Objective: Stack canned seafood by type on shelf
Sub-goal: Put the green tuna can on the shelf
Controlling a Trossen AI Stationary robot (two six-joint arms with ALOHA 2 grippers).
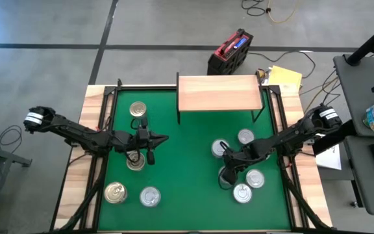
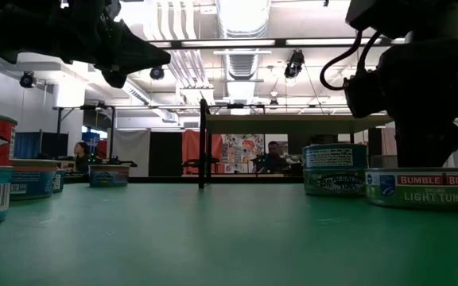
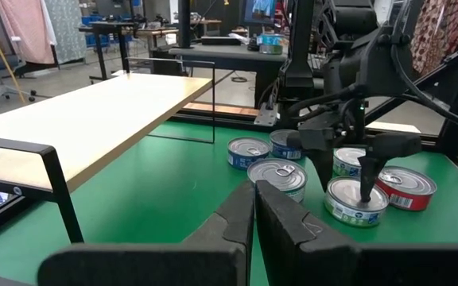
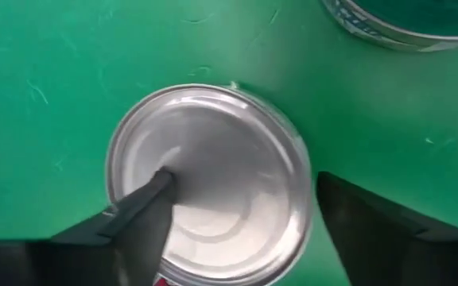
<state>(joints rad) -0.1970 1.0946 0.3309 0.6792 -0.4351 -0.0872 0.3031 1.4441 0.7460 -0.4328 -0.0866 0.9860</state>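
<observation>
Mat [image 1: 187, 162]: green, flat, felt-like, faintly scuffed; framed by a pale wood border.
Shelf [image 1: 219, 93]: rectangular light-wood board, smooth, on thin black legs [image 3: 62, 199]; at the mat's far edge, long axis across the table; bare on top.
Right arm [image 1: 291, 136]: dark, jointed, reaching in over the right-hand cans.
Left arm [image 1: 76, 133]: dark, stretched over the mat's left half.
Cans: short round metal tins, shiny lids up, all on the mat; one group on the right [image 1: 245, 137], others on the left [image 1: 137, 109], three gold-topped [image 1: 115, 192].
Can below right claw [image 4: 209, 179]: silver, ringed lid, upright.
Right claw [image 4: 241, 214]: fingers apart, one over the lid, one outside the rim; not clamped.
Left claw [image 3: 254, 218]: fingers pressed together, holding nothing.
</observation>
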